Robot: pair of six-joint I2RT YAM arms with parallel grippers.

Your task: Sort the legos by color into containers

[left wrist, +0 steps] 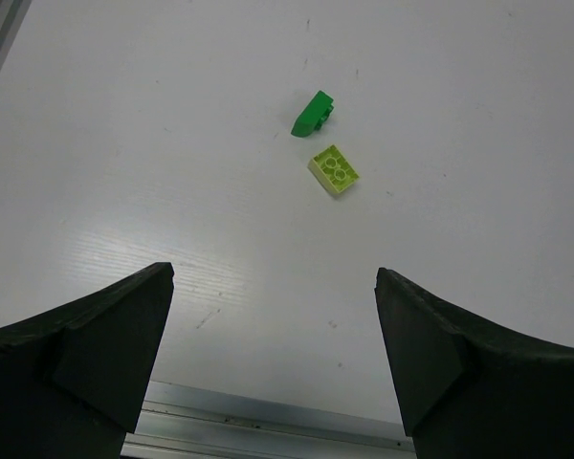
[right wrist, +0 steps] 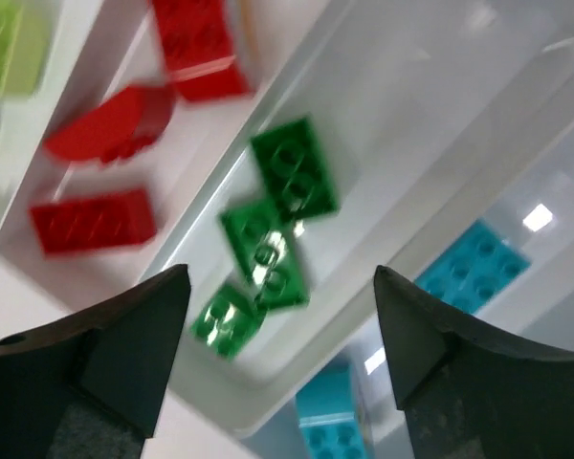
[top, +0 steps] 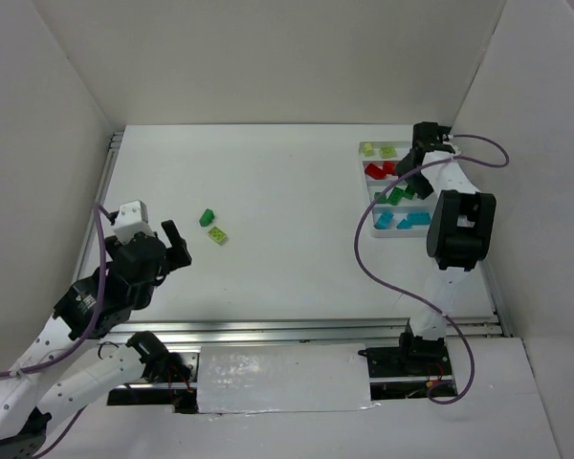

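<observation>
Left wrist: dark green lego point(left wrist: 313, 114) just beside pale yellow-green studded lego point(left wrist: 334, 170).

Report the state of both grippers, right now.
Left gripper: open, holding nothing.
Right gripper: open, holding nothing, above the green legos.
</observation>
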